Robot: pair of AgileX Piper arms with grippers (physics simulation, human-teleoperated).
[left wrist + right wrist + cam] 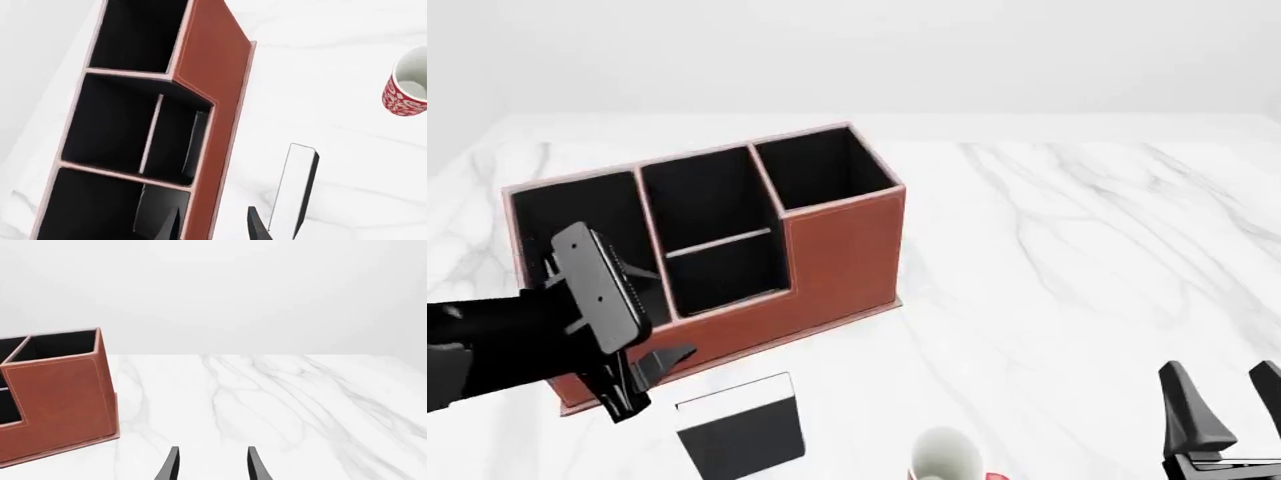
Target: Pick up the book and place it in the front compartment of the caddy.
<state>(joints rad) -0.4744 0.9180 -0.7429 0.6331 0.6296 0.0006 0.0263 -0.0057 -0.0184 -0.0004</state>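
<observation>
The book (743,432) stands upright on the table just beside the caddy (841,250); thin, stiff, probably light. My left jaws (641,378) are open, empty; grip across its edges.

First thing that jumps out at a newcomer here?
The red-brown caddy with its black-lined cells dominates the table's left half. The left gripper hovers open by the caddy's near wall, with the black book standing upright on the marble just beside it. The right gripper sits open at the near right, away from everything.
</observation>
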